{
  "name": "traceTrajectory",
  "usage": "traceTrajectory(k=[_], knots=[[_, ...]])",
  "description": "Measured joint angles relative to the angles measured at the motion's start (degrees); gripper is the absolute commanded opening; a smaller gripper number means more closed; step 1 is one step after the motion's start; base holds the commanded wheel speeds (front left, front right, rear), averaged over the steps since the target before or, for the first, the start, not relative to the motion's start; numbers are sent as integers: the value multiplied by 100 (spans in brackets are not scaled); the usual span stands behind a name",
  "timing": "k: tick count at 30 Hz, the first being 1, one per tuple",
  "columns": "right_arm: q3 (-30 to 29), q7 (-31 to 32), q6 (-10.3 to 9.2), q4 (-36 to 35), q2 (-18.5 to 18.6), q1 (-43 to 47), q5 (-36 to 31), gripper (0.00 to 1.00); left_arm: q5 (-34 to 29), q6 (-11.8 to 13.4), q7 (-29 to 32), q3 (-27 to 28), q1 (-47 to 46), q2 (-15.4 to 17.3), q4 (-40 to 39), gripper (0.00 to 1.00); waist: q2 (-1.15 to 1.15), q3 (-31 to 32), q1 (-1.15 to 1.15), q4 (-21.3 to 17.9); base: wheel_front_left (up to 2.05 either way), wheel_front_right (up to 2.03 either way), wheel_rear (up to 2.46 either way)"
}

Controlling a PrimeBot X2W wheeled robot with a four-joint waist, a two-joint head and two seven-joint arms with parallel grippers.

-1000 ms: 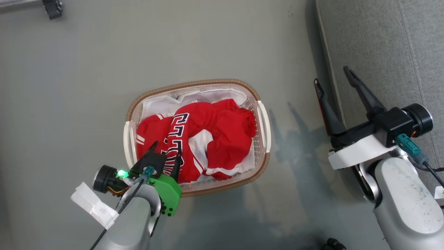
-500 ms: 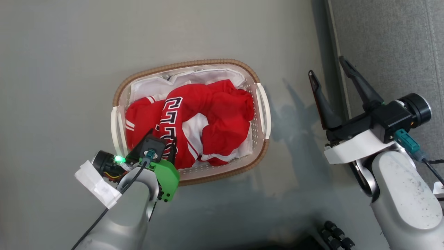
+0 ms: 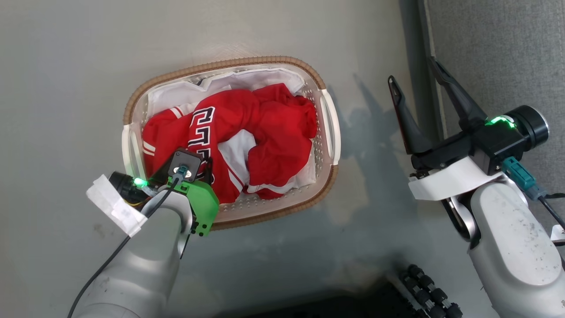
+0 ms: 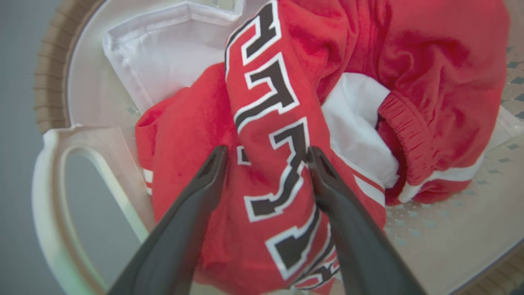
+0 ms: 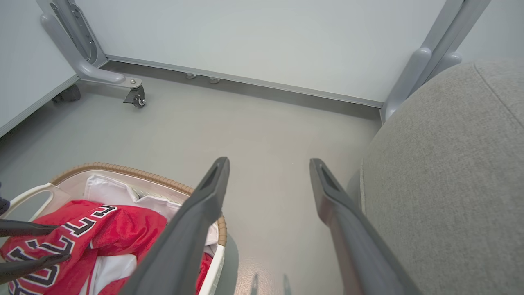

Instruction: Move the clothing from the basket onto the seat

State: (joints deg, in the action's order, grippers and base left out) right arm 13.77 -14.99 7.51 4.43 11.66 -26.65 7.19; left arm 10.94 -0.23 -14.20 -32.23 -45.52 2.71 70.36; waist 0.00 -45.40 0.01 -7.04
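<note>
At the left, our left hand (image 4: 266,152) reaches into the oval cream perforated plastic basket (image 3: 220,66) on the grey floor (image 3: 66,66). Its dark fingers are spread either side of a fold of the bright red lettered jersey (image 4: 270,102). The red stripe-trimmed garment (image 3: 282,132) lies bunched beside it, over a white cloth (image 3: 176,95). Our right hand (image 3: 411,70) hangs spread wide just beside the large grey fabric seat (image 3: 499,57).

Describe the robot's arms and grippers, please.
The left arm and right arm are pale-grey shells. The left gripper and right gripper each have two long, tapering black fingers and a green light. The left wrist wears a green bracket and white tape; the right a white collar. A teal-plugged black cable feeds each.
</note>
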Motion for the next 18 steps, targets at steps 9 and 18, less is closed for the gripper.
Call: traceTrajectory(k=[9,18], knots=[[20,0,0,-3,-16,-1,-7,100,298,16,163,-282,-89,0,121,70,0,-71,0,-54,0,0,0],[-2,0,0,91,-96,3,-2,100,720,170,-46,-353,-13,2,-136,0,0,58,0,-8,0,0,0]])
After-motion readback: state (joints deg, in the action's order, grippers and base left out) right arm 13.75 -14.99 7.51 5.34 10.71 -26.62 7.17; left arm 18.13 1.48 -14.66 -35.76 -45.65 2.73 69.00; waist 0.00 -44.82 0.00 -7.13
